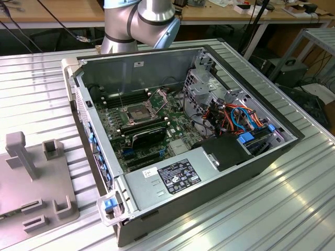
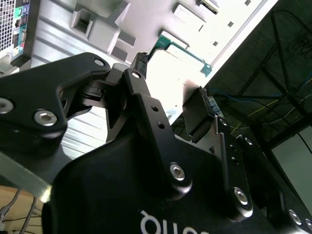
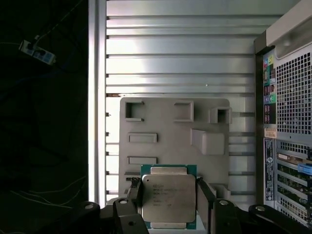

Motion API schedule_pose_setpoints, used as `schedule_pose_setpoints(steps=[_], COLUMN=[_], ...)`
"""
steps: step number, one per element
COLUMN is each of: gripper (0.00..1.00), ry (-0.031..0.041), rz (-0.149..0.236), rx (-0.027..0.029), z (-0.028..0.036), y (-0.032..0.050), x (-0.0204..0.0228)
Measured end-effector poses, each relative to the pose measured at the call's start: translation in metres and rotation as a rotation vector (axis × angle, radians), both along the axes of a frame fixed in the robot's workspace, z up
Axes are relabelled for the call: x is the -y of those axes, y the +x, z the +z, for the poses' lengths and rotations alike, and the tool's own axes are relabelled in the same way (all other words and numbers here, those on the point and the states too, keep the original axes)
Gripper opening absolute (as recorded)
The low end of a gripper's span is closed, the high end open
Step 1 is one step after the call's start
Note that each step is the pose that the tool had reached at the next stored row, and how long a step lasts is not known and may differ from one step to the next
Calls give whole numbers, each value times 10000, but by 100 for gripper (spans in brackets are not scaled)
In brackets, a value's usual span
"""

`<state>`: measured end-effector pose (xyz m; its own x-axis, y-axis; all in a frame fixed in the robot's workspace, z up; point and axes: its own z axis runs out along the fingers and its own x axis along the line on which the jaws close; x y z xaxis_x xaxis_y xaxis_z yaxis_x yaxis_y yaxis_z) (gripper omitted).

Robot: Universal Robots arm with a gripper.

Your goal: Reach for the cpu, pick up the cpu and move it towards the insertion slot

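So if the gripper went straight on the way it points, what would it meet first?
Probably the grey fixture plate lying on the ribbed table; the cpu clamped between the fingers would touch before them. Depth is hard to judge.

We see bright, even light in the exterior view, with a soft sheen on the ribbed table (image 1: 272, 209) and shade inside the computer case (image 1: 138, 70). In the second wrist view, glare bleaches the grey tray (image 2: 146, 19) behind the black gripper (image 2: 170, 78). In the first wrist view, near-darkness lies beyond the table's edge.
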<state>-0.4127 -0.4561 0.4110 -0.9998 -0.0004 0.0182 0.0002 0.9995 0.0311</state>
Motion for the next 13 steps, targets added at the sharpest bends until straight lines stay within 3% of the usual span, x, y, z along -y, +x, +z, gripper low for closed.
schedule_pose_setpoints(steps=[13], gripper=[55], ry=[0], rz=[0], rx=[0], z=[0], y=[107], x=[0])
